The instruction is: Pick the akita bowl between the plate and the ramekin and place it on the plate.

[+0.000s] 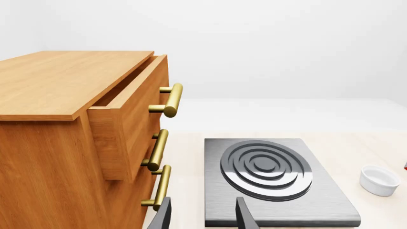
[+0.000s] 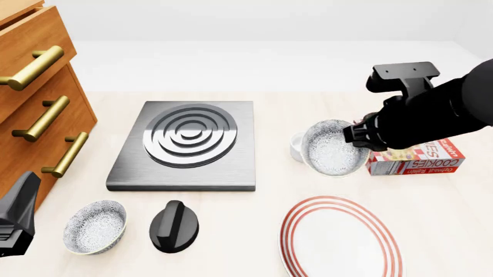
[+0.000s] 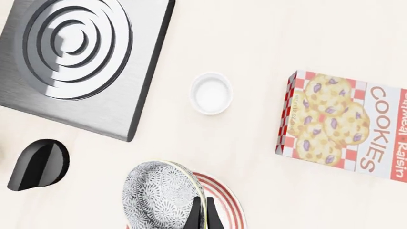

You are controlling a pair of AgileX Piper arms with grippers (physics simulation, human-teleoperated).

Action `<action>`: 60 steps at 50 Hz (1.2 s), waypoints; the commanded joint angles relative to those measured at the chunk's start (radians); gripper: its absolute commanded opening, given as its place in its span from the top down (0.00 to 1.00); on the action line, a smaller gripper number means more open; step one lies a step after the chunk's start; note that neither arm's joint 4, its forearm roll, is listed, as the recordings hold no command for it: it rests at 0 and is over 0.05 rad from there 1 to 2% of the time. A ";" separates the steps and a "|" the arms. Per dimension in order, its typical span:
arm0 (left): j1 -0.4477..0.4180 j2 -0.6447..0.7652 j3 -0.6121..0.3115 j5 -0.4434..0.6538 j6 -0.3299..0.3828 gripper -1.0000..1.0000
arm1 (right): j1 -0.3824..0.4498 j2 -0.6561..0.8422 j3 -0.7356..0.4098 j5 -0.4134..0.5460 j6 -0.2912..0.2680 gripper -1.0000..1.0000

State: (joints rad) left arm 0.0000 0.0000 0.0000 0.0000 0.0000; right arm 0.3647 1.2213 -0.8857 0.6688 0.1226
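Note:
The speckled akita bowl (image 2: 331, 149) hangs tilted above the table, its rim pinched by my right gripper (image 3: 202, 215), which is shut on it. In the right wrist view the bowl (image 3: 159, 193) sits over the edge of the red-ringed plate (image 3: 224, 202). The plate (image 2: 339, 241) lies at the front right of the table. The white ramekin (image 2: 296, 148) stands just behind the bowl, partly hidden by it, and shows whole from the wrist camera (image 3: 210, 93). My left gripper (image 1: 203, 217) is open and empty at the front left, facing the burner.
A second speckled bowl (image 2: 94, 226) and a black knob (image 2: 174, 226) lie front left. A steel burner plate (image 2: 189, 143) sits mid-table. A cookie box (image 2: 419, 158) lies under my right arm. A wooden drawer cabinet (image 2: 38, 109) stands at the left, top drawer ajar.

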 commanded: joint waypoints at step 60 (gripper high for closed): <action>0.000 0.000 0.000 0.000 0.000 0.00 | 0.095 -0.135 0.481 -0.219 0.049 1.00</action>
State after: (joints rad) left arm 0.0000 0.0000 0.0000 0.0000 0.0000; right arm 0.4841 1.0661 -0.4410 0.4917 0.1801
